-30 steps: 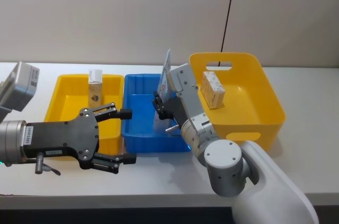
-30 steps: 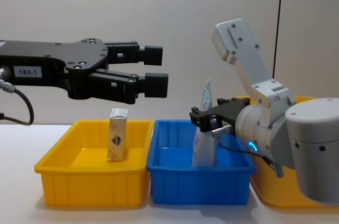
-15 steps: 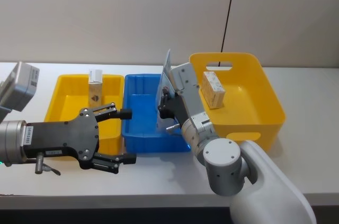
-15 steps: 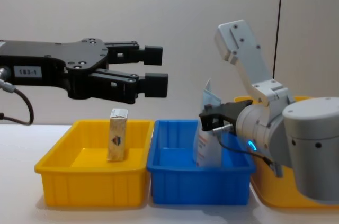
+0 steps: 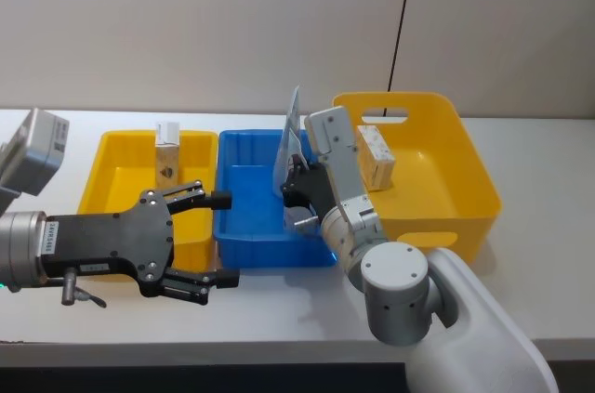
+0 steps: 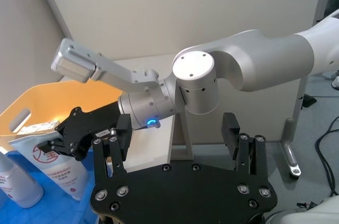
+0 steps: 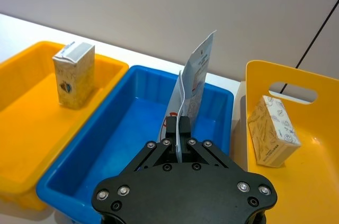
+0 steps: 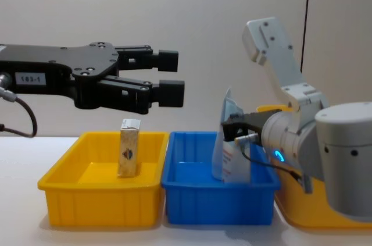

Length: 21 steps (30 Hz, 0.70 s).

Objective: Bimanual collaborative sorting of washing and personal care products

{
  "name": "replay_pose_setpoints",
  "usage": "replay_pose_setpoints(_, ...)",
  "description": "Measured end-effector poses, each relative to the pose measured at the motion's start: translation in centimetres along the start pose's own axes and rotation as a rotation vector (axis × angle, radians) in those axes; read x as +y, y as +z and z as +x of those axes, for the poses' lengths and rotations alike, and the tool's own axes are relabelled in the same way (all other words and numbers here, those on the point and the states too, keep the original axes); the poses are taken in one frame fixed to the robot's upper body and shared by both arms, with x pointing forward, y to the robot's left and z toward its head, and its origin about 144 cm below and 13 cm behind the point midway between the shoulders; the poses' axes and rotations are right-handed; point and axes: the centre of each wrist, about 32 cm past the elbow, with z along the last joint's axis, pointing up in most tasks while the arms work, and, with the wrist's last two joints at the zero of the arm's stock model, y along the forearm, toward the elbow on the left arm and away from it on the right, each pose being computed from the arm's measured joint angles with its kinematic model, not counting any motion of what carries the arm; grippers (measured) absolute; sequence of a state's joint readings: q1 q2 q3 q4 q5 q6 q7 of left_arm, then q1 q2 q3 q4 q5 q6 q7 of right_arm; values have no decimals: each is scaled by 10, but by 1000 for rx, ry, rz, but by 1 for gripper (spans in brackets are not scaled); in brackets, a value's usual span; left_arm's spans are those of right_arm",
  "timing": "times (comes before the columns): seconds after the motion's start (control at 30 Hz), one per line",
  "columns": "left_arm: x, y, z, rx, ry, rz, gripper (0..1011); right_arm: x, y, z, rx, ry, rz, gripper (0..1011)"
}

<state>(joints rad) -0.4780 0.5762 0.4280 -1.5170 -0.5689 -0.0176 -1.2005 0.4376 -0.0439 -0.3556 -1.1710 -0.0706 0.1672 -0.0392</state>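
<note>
My right gripper [image 7: 180,126] is shut on a pale-blue packet with red print [image 7: 194,73], holding it upright inside the blue bin [image 5: 244,226], near the bin's right wall. The same packet [image 8: 227,113] sticks up above the bin's rim. A white tube [image 6: 16,182] stands beside the packet. One cream carton [image 5: 167,156] stands upright in the left yellow bin [image 5: 100,175]. Another carton [image 5: 375,156] lies in the right yellow basket [image 5: 469,175]. My left gripper [image 5: 221,238] hovers open and empty over the front of the two low bins.
The three containers stand side by side on a white table [image 5: 521,291], with a plain wall behind. The right arm's large grey elbow [image 5: 398,293] fills the space in front of the blue bin and basket.
The right gripper has closed on the packet inside the blue bin. The left arm has stayed still.
</note>
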Motion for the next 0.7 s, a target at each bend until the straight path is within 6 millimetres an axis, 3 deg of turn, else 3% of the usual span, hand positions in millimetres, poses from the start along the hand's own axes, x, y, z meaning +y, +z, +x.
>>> replay_pose_setpoints(0.7, 0, 0, 0, 0, 0, 0, 1001, -20, 52, 15, 113, 27, 154, 0)
